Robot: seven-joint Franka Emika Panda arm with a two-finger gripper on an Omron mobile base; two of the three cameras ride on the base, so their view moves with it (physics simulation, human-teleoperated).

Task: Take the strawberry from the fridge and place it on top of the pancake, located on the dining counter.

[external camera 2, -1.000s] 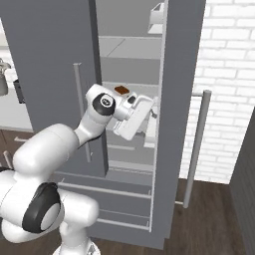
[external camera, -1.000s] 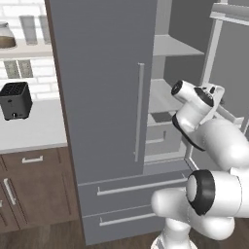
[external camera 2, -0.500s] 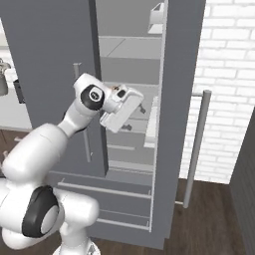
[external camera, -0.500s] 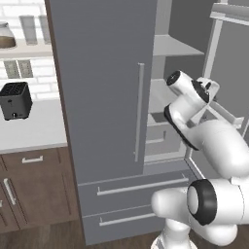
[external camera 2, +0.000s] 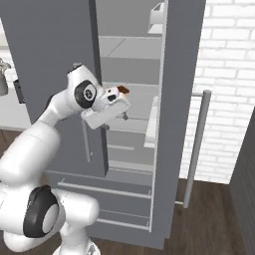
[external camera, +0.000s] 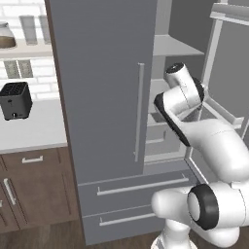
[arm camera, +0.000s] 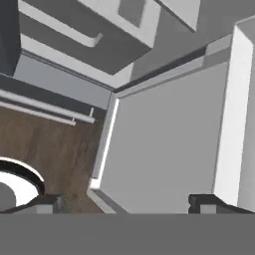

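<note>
The fridge [external camera: 102, 97] stands with its left door shut and its right door swung open. My gripper [external camera 2: 113, 122] hangs in the opening at mid-shelf height, pointing down, open and holding nothing. In the hand view the gripper [arm camera: 129, 201] has its tips far apart, above the wood floor and the fridge [arm camera: 55, 82] drawer fronts. A small reddish-brown piece [external camera 2: 123, 90] lies on the shelf just behind my hand; I cannot tell what it is. The strawberry is hidden. The pancake and the dining counter are out of view.
The open fridge door [external camera 2: 182, 99] with its long bar handle [external camera 2: 196, 144] stands to the right of my hand. A black toaster [external camera: 15, 99] sits on the white wall counter [external camera: 34, 129] left of the fridge. My own forearm [external camera: 180, 112] blocks the shelves.
My hand has drawn back to the left, away from the open door and out from the shelf, and the elbow has sunk a little. The jaws stayed wide open.
</note>
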